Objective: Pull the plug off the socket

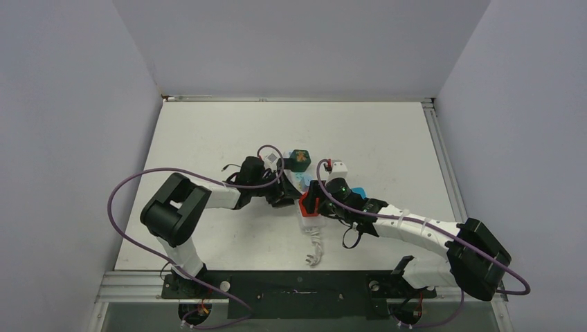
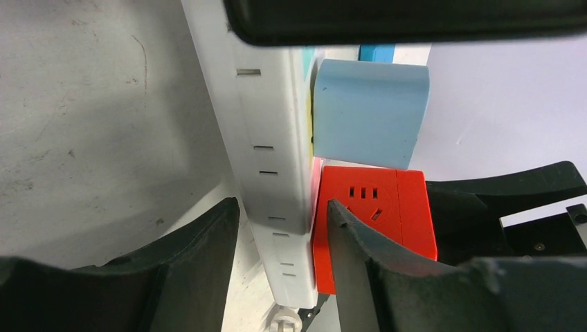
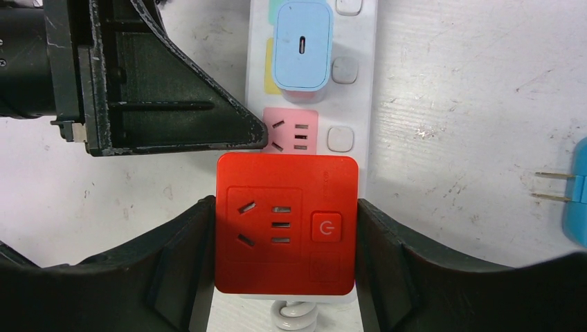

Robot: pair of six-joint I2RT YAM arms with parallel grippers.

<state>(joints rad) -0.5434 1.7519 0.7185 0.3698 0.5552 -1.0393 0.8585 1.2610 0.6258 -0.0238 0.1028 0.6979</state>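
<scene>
Seemingly grasp stage: R claw (image 3: 286,242) clamped red plug (image 3: 286,207) by both sides, plug seated at strip's (image 3: 360,83) cord end, mid table (image 1: 208,138). L claw (image 2: 282,214) straddled strip, jaws apart, not clamped. Next needed: L pinning strip, R pulling straight off.

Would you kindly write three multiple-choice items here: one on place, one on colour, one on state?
1. The red plug sits on the strip: A at the end by the cord; B in its middle; C off it.
2. The bare outlet beside it is: A yellow; B pink; C green.
3. The right gripper is: A open, holding nothing; B closed on the red plug; C holding the cord.
Key: A, the cord coils just below it; B, pink shows above the red; B, both fingers press its sides.
</scene>
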